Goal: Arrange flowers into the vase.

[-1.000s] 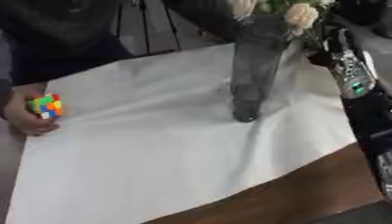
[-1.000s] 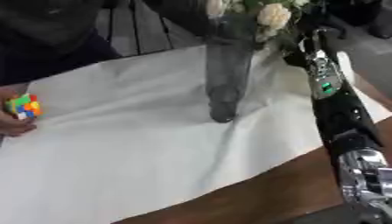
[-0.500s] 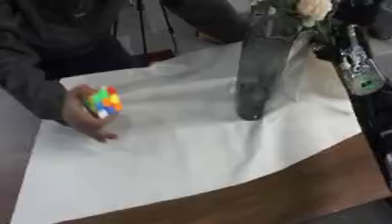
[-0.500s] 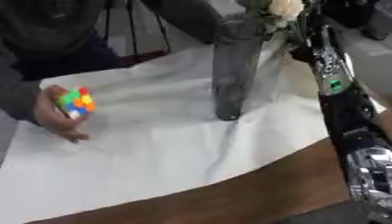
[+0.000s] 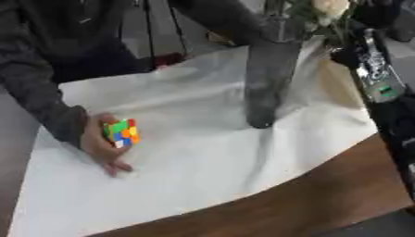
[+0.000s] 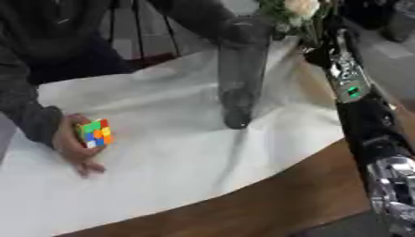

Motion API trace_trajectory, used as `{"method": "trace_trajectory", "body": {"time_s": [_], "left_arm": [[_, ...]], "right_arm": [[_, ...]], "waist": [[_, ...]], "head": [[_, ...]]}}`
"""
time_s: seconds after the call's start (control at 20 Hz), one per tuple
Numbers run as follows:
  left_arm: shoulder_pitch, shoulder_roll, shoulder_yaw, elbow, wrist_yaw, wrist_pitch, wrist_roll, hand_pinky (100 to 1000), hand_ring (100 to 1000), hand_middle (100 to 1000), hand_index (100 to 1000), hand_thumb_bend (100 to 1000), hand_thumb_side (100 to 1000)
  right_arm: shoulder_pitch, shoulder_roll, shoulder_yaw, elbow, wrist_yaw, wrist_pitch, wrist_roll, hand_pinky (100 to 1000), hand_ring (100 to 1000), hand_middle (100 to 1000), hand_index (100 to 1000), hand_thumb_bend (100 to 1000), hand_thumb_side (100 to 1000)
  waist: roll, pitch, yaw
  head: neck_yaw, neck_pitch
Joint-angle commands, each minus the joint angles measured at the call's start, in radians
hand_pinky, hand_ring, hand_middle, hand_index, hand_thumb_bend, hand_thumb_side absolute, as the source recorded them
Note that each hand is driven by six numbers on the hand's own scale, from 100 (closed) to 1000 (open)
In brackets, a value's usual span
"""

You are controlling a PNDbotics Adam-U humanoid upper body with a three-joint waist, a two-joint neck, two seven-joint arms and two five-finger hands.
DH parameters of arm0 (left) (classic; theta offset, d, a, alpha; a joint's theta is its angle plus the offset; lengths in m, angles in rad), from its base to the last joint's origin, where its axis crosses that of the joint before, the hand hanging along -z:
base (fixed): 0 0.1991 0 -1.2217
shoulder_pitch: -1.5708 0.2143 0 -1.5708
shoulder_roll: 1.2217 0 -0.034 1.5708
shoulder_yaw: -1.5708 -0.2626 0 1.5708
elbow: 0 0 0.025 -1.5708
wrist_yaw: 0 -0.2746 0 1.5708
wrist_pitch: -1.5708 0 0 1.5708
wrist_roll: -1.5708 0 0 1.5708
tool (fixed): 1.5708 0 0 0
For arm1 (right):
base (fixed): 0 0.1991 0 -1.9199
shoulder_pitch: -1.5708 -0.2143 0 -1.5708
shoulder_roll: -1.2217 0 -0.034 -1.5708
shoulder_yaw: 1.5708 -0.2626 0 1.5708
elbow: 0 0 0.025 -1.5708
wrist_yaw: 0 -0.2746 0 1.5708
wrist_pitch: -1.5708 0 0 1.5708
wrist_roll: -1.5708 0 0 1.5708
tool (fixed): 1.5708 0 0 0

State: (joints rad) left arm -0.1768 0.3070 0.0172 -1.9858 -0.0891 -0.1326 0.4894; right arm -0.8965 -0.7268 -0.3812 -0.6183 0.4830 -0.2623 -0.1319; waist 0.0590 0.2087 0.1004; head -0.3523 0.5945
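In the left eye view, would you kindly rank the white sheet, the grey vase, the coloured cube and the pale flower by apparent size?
1. White sheet
2. Grey vase
3. Coloured cube and pale flower: look alike in size; the flower is cut off at the top.

One vase, tall and grey, upright on one white sheet over one brown worktop. One pale flower head distinct at the vase mouth; further blooms indistinct. One multicoloured cube, held by one person's hand. One robot arm, right side.
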Motion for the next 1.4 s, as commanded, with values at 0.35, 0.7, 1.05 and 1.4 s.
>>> {"method": "trace_trajectory", "body": {"time_s": [0.35,0.7,1.05,1.4], "left_arm": [[-0.004,0.025,0.012,-0.014,-0.006,0.001,0.002,722,667,641,832,524,967],[-0.004,0.025,0.012,-0.014,-0.006,0.001,0.002,723,667,640,832,524,967],[-0.001,0.026,0.012,-0.014,-0.007,0.002,0.001,724,667,639,832,524,968],[-0.001,0.025,0.012,-0.014,-0.008,0.001,0.0,726,667,639,832,524,968]], "right_arm": [[-0.024,-0.057,-0.011,-0.041,-0.056,-0.024,0.007,354,450,412,290,202,293],[-0.023,-0.056,-0.01,-0.048,-0.064,-0.036,0.022,379,472,446,410,293,448],[-0.023,-0.054,-0.011,-0.058,-0.079,-0.065,0.065,578,594,591,482,341,553],[-0.029,-0.049,-0.013,-0.081,-0.099,-0.076,0.085,629,616,613,496,356,582]], "waist": [[-0.024,-0.037,-0.003],[-0.024,-0.038,-0.003],[-0.026,-0.041,-0.005],[-0.029,-0.043,-0.011]], "head": [[-0.005,0.004],[-0.007,0.002],[-0.008,0.003],[-0.01,0.004]]}}
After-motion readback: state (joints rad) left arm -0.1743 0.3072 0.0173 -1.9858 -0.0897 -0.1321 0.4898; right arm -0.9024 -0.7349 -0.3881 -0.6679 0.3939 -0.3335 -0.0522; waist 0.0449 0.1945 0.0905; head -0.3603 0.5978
